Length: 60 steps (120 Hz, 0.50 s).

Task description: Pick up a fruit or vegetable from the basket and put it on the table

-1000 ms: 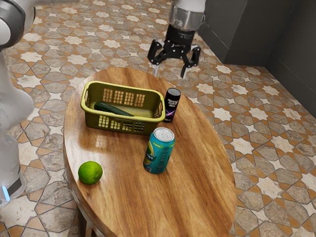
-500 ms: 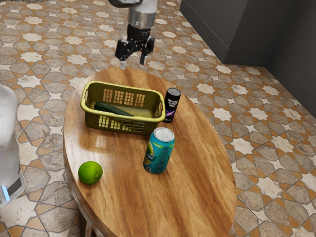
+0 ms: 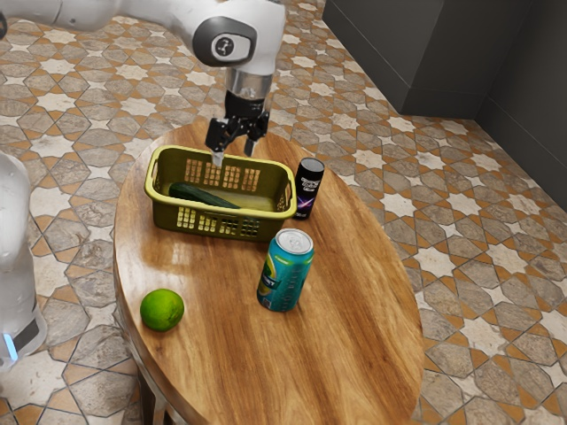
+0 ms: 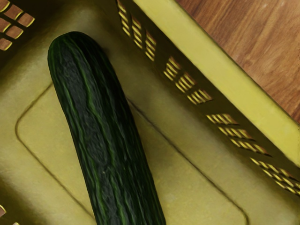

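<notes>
End effector (image 3: 234,154) above basket's far side, fingers spread w/ nothing btwn them. Ext. view, L to R: green lime (image 3: 162,310) on counter (image 3: 354,310), apart from basket; yellow-green basket (image 3: 163,215) w/ dark green cucumber (image 3: 202,196) inside, lying slantwise rel. to basket walls. Wrist view: cuc's rounded end + ridged skin, basket floor under it. Teal can (image 3: 285,270) upright, near basket's corner; black canister (image 3: 308,188) upright, just beside basket's R end.
</notes>
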Each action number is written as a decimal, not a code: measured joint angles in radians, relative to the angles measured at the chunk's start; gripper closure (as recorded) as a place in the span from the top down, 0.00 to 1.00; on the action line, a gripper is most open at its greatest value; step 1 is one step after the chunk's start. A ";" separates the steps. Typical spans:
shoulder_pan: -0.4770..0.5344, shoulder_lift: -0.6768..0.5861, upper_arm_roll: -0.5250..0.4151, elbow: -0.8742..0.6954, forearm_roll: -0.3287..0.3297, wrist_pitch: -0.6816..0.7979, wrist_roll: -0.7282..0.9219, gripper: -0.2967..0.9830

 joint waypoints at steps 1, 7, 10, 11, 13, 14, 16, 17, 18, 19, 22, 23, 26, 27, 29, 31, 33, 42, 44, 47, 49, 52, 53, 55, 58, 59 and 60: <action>-0.001 0.001 0.000 0.000 0.000 0.003 -0.001 0.77; -0.013 0.005 -0.001 -0.002 -0.002 0.018 -0.004 0.77; -0.021 0.007 -0.001 -0.003 -0.005 0.026 -0.006 0.77; -0.023 0.007 -0.001 -0.003 -0.006 0.028 -0.007 0.77; -0.027 0.008 -0.002 -0.003 -0.008 0.033 -0.008 0.77; -0.029 0.008 -0.002 -0.003 -0.009 0.035 -0.008 0.77; -0.032 0.009 -0.002 -0.003 -0.011 0.038 -0.009 0.77; -0.033 0.009 -0.002 -0.003 -0.011 0.040 -0.010 0.77; -0.035 0.009 -0.002 -0.003 -0.012 0.042 -0.011 0.77; -0.036 0.009 -0.002 -0.003 -0.013 0.044 -0.011 0.77; -0.038 0.009 -0.002 -0.004 -0.014 0.048 -0.012 0.77; -0.039 0.009 -0.002 -0.004 -0.015 0.050 -0.013 0.77; -0.041 0.009 -0.002 -0.005 -0.016 0.054 -0.014 0.77; -0.042 0.009 -0.002 -0.005 -0.018 0.055 -0.015 0.77; -0.042 0.009 -0.002 -0.007 -0.020 0.057 -0.016 0.77; -0.042 0.010 -0.002 -0.008 -0.024 0.059 -0.018 0.77; -0.042 0.010 -0.002 -0.009 -0.026 0.061 -0.022 0.77; -0.041 0.010 -0.003 -0.012 -0.034 0.067 -0.049 0.77; -0.039 0.010 -0.002 -0.014 -0.035 0.068 -0.055 0.77; -0.037 0.013 -0.002 -0.018 -0.035 0.070 -0.063 0.77; -0.036 0.017 -0.001 -0.020 -0.034 0.071 -0.068 0.77; -0.035 0.025 -0.001 -0.023 -0.033 0.072 -0.076 0.77; -0.035 0.027 -0.001 -0.024 -0.032 0.073 -0.078 0.77; -0.035 0.030 -0.001 -0.026 -0.032 0.073 -0.083 0.77; -0.034 0.034 -0.001 -0.028 -0.031 0.074 -0.090 0.77; -0.033 0.035 -0.001 -0.028 -0.030 0.075 -0.092 0.77; -0.032 0.037 -0.001 -0.029 -0.030 0.075 -0.094 0.77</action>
